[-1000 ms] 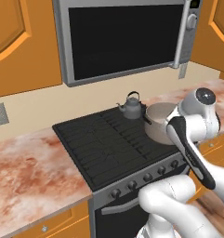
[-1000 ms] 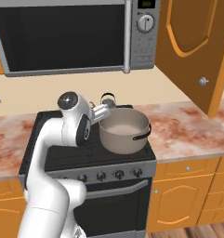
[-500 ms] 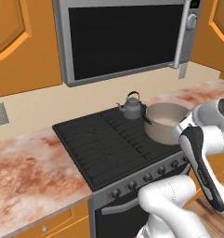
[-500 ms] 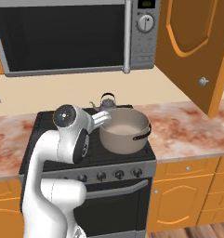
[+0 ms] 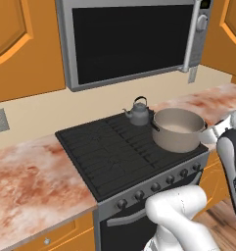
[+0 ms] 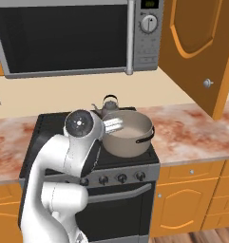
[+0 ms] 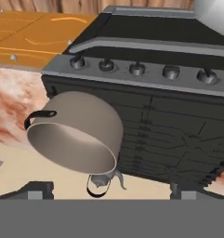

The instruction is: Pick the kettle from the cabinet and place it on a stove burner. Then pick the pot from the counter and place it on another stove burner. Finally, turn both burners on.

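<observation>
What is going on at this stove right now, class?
A white robot arm is working at a black gas cooktop. The small dark grey metal kettle sits on a back burner, and the wide grey-beige pot with dark side handles sits on the burner in front of it. The gripper is open, holds nothing, and hangs above the pot's rim. The dark knobs remain to be dealt with.

One kettle (image 5: 138, 112) and one pot (image 5: 177, 129) stood on the single black cooktop (image 5: 109, 152). Six knobs (image 7: 137, 69) lined its steel front. One microwave (image 5: 131, 39) hung above.
</observation>
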{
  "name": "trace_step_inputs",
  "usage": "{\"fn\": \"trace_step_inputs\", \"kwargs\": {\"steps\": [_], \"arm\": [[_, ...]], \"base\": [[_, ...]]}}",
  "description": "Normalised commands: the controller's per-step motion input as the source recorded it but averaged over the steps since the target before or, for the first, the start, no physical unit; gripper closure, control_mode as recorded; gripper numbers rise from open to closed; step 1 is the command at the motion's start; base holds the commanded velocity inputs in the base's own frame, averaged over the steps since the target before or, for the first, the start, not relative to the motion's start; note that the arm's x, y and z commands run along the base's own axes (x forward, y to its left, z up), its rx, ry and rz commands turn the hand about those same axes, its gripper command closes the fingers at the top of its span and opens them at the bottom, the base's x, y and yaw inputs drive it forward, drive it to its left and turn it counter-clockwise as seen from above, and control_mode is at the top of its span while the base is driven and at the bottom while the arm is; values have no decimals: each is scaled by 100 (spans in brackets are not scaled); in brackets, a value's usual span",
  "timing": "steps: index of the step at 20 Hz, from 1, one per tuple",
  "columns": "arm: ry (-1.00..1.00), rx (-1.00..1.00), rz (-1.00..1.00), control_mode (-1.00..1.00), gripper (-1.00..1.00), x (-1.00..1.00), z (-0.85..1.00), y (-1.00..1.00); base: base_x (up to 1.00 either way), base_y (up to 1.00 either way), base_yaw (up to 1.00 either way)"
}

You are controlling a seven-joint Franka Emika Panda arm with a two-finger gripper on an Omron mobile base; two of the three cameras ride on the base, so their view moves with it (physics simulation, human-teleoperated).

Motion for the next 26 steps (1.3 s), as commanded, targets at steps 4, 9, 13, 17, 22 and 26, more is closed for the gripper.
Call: {"fn": "trace_step_inputs", "kwargs": {"steps": [4, 9, 13, 17, 22, 26], "arm": [[0, 17, 6, -100, -100, -25, -2, -11], [-3, 17, 1, -100, -100, -27, -4, -14], [0, 19, 0, -100, -100, -20, -2, -15], [0, 23, -6, -100, -100, 0, -3, -3], [0, 25, -10, -100, -100, -4, -3, -1], [2, 26, -19, -100, -100, -4, -7, 0]], "base": [[0, 0, 0], [0, 0, 0], [0, 0, 0], [0, 0, 0], [0, 0, 0], [0, 0, 0]]}}
